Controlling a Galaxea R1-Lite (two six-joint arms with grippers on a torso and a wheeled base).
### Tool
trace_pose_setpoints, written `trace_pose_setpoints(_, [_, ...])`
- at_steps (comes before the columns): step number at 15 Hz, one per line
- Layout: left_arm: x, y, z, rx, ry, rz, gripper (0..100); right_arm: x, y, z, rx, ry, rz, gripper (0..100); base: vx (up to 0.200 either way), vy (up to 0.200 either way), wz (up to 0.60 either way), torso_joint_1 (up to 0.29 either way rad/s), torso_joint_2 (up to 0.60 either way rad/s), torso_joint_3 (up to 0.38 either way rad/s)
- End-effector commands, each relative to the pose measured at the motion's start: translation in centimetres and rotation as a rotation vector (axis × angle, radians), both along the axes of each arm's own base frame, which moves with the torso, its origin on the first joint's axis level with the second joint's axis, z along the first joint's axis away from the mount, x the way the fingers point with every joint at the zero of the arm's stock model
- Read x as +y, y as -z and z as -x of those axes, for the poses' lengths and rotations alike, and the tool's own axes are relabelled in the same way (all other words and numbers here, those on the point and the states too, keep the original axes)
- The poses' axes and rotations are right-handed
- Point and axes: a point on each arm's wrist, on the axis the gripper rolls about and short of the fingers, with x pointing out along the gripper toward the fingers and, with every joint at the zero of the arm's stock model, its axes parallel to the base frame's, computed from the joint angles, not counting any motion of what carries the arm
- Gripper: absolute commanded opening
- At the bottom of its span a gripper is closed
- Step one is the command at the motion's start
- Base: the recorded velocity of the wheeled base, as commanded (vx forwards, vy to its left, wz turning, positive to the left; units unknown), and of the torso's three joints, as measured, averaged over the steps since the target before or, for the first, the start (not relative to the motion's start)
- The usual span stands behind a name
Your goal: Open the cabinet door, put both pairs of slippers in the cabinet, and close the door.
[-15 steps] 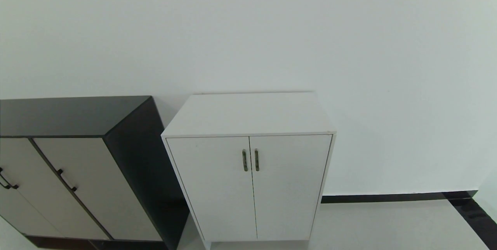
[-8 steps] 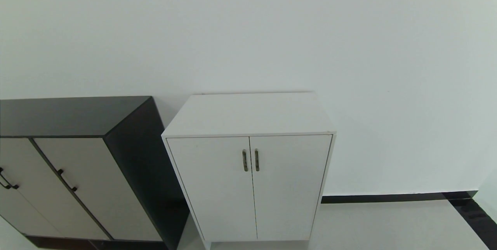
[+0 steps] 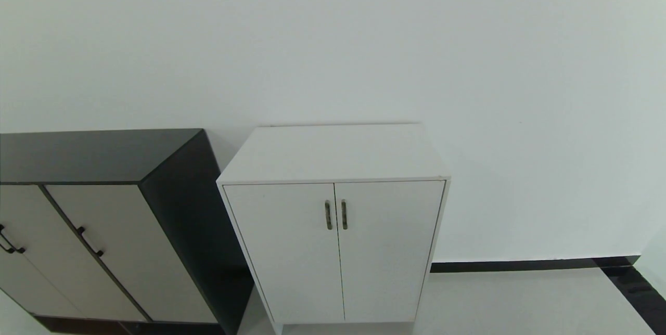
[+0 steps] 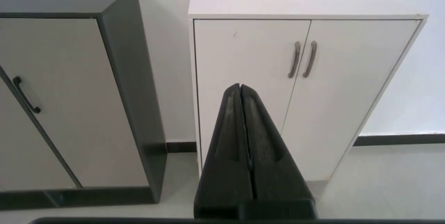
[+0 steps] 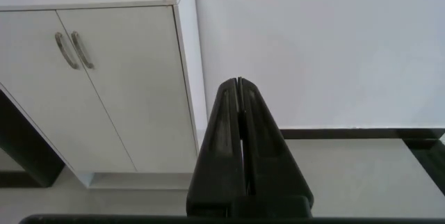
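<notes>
My left gripper (image 4: pixel 240 90) is closed, its two black fingers (image 4: pixel 229 140) pressed flat together along their whole length so that only a thin seam runs between them, and it points away from me toward the far side of the scene. My right gripper (image 5: pixel 238 83) is closed the same way, its fingers (image 5: pixel 259 147) meeting in a narrow wedge that also points toward the far side. Both are empty.

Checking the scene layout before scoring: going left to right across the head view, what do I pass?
dark cabinet → white cabinet's left door → left handle → right handle → right door → black baseboard strip
</notes>
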Motion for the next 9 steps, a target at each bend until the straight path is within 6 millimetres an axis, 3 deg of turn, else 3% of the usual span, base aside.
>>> trace_pose_setpoints(1, [0.01,0.00,0.00,0.000,-0.005,0.000,0,-0.01,0.00,0.01,-0.001,0.005,0.000,0,0.000,0.000,0.00,0.000,0.00,0.000])
trace_pose_setpoints(9, [0.01,0.00,0.00,0.000,-0.003,0.000,0,-0.01,0.01,0.02,-0.003,0.004,-0.006,0,0.000,0.000,0.00,0.000,0.00,0.000])
